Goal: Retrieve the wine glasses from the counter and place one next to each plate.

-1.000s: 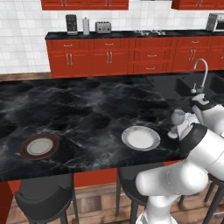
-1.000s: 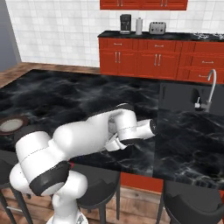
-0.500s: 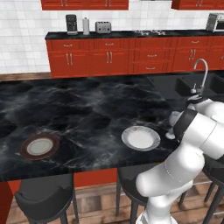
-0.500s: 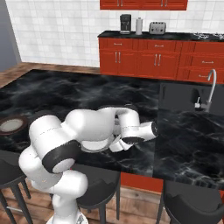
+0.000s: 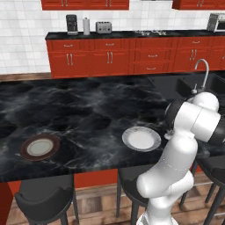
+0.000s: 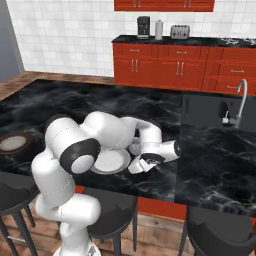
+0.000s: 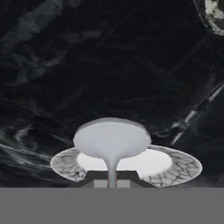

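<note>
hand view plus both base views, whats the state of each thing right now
wine glass: empty, stem between the jaws
jaws: shut on the wine glass stem
grey plate: flat on the black top, empty
brown-rimmed plate: flat on the black top, empty, no glass beside it

A glossy black stone top (image 5: 79, 110) veined with white is seen across the middle of the left base view. Glazed ceramic is suggested by the plates (image 5: 40, 146) at lower left. A smooth, opaque pale grey surface is shown by the wine glass (image 7: 112, 141) at lower centre of the hand view.
</note>
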Controlling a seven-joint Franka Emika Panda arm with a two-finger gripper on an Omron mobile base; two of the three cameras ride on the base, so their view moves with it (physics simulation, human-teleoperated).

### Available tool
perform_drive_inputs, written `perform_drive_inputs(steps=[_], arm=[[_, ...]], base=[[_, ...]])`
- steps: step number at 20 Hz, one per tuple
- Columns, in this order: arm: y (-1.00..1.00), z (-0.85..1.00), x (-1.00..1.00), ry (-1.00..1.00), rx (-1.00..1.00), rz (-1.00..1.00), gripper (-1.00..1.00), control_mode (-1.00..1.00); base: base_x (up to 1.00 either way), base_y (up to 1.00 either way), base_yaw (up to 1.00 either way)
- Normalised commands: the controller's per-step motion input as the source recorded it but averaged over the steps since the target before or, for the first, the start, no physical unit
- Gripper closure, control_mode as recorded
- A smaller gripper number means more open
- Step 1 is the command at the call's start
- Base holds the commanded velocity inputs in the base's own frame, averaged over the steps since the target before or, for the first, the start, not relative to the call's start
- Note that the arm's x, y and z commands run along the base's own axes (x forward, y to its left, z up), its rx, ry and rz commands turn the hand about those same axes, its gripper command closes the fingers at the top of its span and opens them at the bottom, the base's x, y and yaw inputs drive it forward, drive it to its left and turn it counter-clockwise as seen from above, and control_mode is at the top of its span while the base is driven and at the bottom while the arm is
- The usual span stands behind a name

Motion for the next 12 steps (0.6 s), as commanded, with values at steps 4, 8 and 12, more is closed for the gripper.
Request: perform_drive_inputs(steps=[4, 8, 12], arm=[[-0.1, -0.17, 0.15, 0.0, 0.0, 0.0, 1.0, -1.0], [-0.01, -0.21, 0.09, 0.0, 0.0, 0.0, 1.0, -1.0], [0.0, -0.25, 0.13, 0.0, 0.0, 0.0, 1.0, -1.0]], base=[[0.0, 0.0, 0.0], [0.0, 0.0, 0.0], [0.0, 0.0, 0.0]])
